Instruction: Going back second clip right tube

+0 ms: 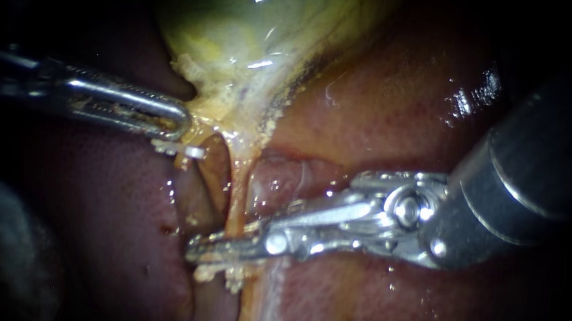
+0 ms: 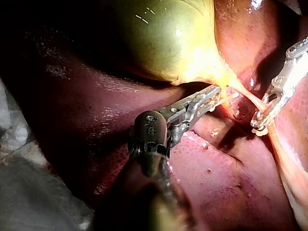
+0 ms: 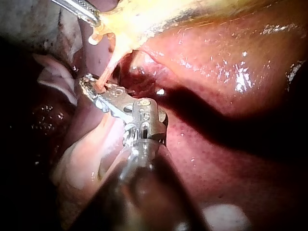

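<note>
Below the gallbladder, left instrument clamps its neck; right instrument jaws clasp 1 tube.

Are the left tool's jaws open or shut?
Shut on the gallbladder, at its neck: the left instrument pinches pale tissue there.

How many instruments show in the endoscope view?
2. The left instrument enters from the left, its tip beside the gallbladder's lower end. The right instrument enters from the right, its tip at a tube. None seems hidden.
</note>
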`<state>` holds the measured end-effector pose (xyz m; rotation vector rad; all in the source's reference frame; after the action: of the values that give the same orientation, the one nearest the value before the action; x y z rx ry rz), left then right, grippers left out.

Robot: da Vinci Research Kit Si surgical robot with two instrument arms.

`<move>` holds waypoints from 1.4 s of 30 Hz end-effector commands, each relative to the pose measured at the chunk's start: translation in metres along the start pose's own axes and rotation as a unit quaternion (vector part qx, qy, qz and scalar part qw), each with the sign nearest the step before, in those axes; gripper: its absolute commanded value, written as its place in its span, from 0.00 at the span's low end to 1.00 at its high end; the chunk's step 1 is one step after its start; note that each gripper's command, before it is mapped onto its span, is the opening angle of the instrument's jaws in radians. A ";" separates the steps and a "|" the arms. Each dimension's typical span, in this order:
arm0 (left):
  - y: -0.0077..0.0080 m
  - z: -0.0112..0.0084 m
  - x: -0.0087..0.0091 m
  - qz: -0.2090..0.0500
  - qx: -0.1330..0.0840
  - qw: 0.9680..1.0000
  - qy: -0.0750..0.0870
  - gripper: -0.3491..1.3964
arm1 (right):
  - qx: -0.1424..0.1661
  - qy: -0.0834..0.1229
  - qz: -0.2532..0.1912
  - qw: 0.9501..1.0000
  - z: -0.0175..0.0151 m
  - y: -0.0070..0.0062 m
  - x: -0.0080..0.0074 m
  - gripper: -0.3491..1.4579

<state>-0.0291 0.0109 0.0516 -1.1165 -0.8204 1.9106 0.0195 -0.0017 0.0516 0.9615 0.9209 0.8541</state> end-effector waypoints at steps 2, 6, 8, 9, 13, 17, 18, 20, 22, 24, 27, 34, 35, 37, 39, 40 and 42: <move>0.0000 0.0000 0.0000 0.000 0.000 1.000 0.000 0.00 | 0.001 -0.003 0.000 1.000 0.0000 0.0001 0.0000 0.00; 0.0000 0.0000 0.0000 0.000 0.000 1.000 0.000 0.00 | 0.007 0.004 -0.067 0.998 0.0005 0.0006 -0.0003 0.28; 0.0000 0.0000 0.0000 0.000 0.000 1.000 0.000 0.00 | 0.016 0.013 -0.071 0.997 0.0007 0.0011 -0.0007 0.34; 0.0000 0.0000 0.0000 0.000 0.000 1.000 0.000 0.00 | 0.019 0.016 -0.072 0.997 0.0008 0.0014 -0.0009 0.36; 0.0000 0.0000 0.0000 0.000 0.000 1.000 0.000 0.00 | 0.018 0.017 -0.088 0.996 0.0015 0.0029 -0.0020 0.43; 0.0000 0.0000 0.0000 0.000 0.000 1.000 0.000 0.00 | 0.016 0.020 -0.130 0.991 0.0018 0.0048 -0.0027 0.46; 0.0000 0.0000 0.0000 0.000 0.000 1.000 0.000 0.00 | 0.012 0.024 -0.139 0.990 0.0017 0.0051 -0.0027 0.46; 0.0000 0.0000 0.0000 0.000 0.000 1.000 0.000 0.00 | 0.000 0.035 -0.152 0.988 0.0013 0.0056 -0.0027 0.47; 0.0000 0.0000 0.0000 0.000 0.000 1.000 0.000 0.00 | -0.002 0.038 -0.169 0.985 0.0008 0.0059 -0.0026 0.47; 0.0000 -0.0001 0.0000 0.000 0.000 1.000 0.000 0.00 | -0.002 0.039 -0.180 0.983 -0.0002 0.0061 -0.0028 0.47; 0.0000 -0.0001 -0.0001 0.000 0.000 1.000 0.000 0.00 | -0.003 0.041 -0.203 0.978 -0.0019 0.0063 -0.0032 0.47; 0.0000 -0.0002 -0.0001 0.000 0.000 1.000 0.000 0.00 | -0.014 0.052 -0.269 0.962 -0.0071 0.0063 -0.0040 0.47; 0.0000 -0.0002 -0.0001 0.000 0.000 1.000 0.000 0.00 | -0.015 0.051 -0.276 0.960 -0.0079 0.0062 -0.0039 0.47; 0.0000 -0.0002 -0.0001 0.000 0.000 1.000 0.000 0.00 | -0.018 0.046 -0.291 0.955 -0.0098 0.0061 -0.0036 0.47; 0.0000 -0.0002 -0.0001 0.000 0.000 1.000 0.000 0.00 | -0.027 0.029 -0.308 0.951 -0.0112 0.0060 -0.0035 0.47; 0.0000 -0.0002 0.0000 0.000 0.000 1.000 0.000 0.00 | -0.031 0.020 -0.316 0.948 -0.0117 0.0060 -0.0035 0.46; 0.0000 -0.0002 0.0000 0.000 0.000 1.000 0.000 0.00 | -0.040 0.002 -0.326 0.945 -0.0125 0.0059 -0.0035 0.46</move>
<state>-0.0289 0.0108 0.0516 -1.1168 -0.8215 1.9108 0.0053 0.0008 0.0541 0.5160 1.0927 0.3106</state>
